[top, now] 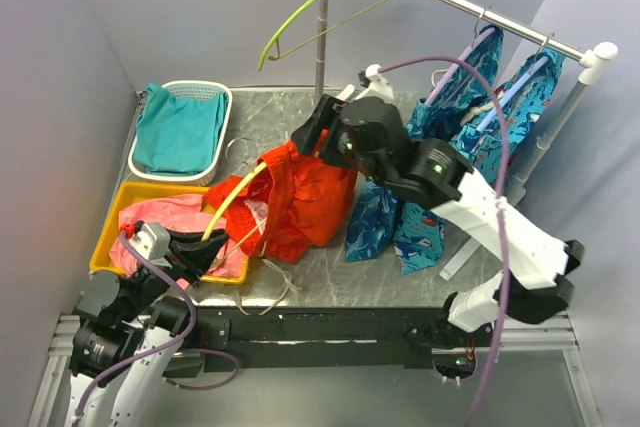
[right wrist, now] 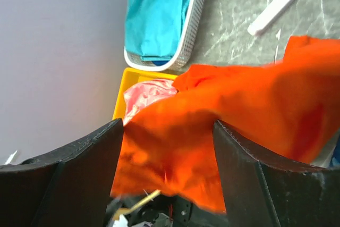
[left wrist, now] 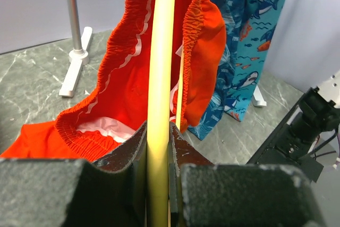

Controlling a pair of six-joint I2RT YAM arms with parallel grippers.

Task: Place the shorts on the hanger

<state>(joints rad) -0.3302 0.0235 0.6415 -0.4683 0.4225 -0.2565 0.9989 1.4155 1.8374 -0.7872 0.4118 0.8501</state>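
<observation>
The red-orange shorts (top: pixel 300 197) hang draped over the far end of the yellow hanger (top: pixel 232 199) above the table's middle. My left gripper (top: pixel 200 247) is shut on the hanger's near end. In the left wrist view the hanger (left wrist: pixel 159 67) runs up from between the jaws of the left gripper (left wrist: pixel 158 131) into the elastic waistband of the shorts (left wrist: pixel 122 89). My right gripper (top: pixel 305 137) hovers over the top of the shorts. Its jaws stand wide apart in the right wrist view (right wrist: pixel 167 126), with blurred shorts fabric (right wrist: pixel 239 115) showing between and beyond them, not pinched.
A white basket (top: pixel 226 112) with teal cloth stands at the back left. In front of it is a yellow bin (top: pixel 108 232) with pink cloth. A rack rail (top: pixel 460 7) at the back carries a lime-green hanger (top: pixel 300 12) and teal patterned garments (top: pixel 460 137).
</observation>
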